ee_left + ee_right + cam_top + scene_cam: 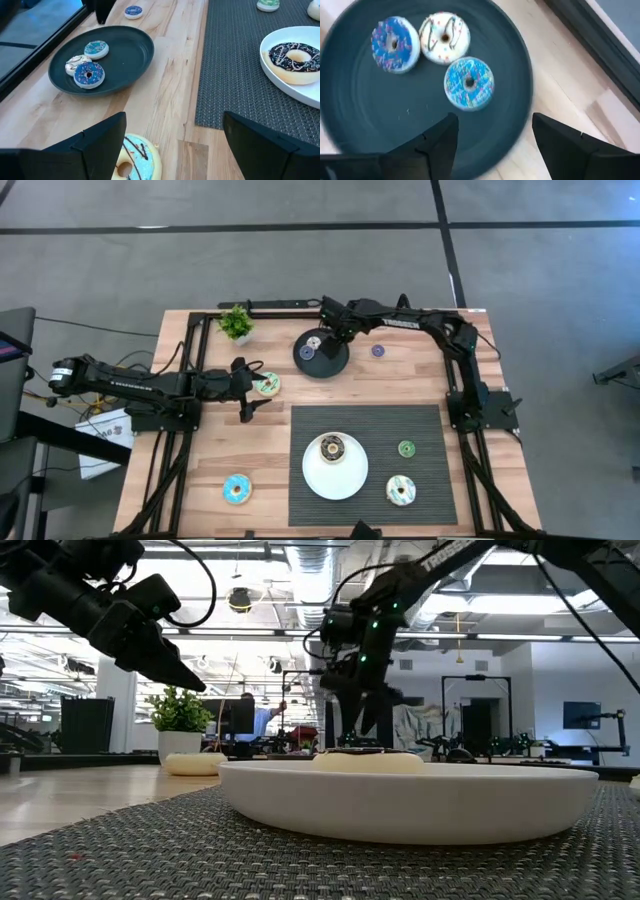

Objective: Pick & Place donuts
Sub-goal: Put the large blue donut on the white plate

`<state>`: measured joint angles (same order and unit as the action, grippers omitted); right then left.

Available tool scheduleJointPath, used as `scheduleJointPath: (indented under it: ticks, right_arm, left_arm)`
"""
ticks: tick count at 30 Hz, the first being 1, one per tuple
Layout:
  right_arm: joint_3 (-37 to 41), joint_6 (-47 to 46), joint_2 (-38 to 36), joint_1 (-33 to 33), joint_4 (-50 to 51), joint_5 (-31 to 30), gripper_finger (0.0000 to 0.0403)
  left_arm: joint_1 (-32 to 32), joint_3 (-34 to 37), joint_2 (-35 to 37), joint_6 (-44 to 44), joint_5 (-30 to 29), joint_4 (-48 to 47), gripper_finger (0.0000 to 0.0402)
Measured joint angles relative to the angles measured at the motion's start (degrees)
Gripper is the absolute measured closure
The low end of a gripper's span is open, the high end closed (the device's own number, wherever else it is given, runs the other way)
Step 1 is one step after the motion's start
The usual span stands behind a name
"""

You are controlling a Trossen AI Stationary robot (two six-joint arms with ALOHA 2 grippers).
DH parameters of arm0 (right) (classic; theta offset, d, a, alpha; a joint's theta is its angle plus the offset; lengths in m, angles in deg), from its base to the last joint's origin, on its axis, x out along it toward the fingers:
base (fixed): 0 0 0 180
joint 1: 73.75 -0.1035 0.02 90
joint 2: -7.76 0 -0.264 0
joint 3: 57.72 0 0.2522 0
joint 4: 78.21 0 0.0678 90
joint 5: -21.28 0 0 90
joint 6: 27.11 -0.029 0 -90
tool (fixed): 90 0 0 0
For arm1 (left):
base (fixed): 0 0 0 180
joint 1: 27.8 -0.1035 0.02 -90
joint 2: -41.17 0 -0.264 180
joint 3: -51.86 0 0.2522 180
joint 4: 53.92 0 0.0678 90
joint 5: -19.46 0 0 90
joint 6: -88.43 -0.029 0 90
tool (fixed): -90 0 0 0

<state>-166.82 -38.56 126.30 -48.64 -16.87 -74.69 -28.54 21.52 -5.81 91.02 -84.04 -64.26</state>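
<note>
My left gripper [248, 388] is open and hangs above the table next to the white-green donut [266, 384], which lies flat on the wood. In the left wrist view the donut [136, 159] shows by one finger of this gripper [175, 125]. My right gripper [333, 338] is open and empty over the black plate [322, 362]. Three mini donuts lie on the plate: blue-purple [394, 44], cream [444, 37] and blue [468, 82]. The brown donut [332, 448] lies on the white plate [335, 480].
The blue donut [237, 489] lies on the wood near the front. The cream-pink donut [401, 490] and a green mini [406, 448] lie on the dark mat [420, 425]. A purple mini [377, 351] lies right of the black plate. A small potted plant [236, 323] stands at the far left.
</note>
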Motion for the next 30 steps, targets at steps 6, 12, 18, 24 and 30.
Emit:
scheduleJointPath:
  ticks: [6, 12, 18, 24, 30]
  right_arm:
    - [3.04, 1.65, -7.27, -2.08, 4.06, 1.29, 0.0171]
    - [20.34, -0.65, -23.63, -5.93, -1.15, 1.62, 0.0185]
    - [43.05, -8.97, -45.62, -13.2, -10.3, 1.56, 0.0191]
    - [61.86, -17.31, -64.4, -21.0, -20.31, 1.23, 0.0191]
    - [71.57, -24.8, -71.94, -24.6, -23.8, -3.65, 0.0193]
  left_arm:
    - [0.0, 0.0, 0.0, 0.76, -0.11, 0.17, 0.0077]
    - [0.0, 0.0, 0.0, 3.1, 0.12, -0.02, 0.0077]
    - [0.0, 0.0, 0.0, 3.17, -0.57, 0.0, 0.0077]
    - [0.0, 0.0, 0.0, 3.28, -1.12, 0.35, 0.0077]
    - [0.0, -1.29, 0.0, 4.79, -5.44, 0.21, 0.0077]
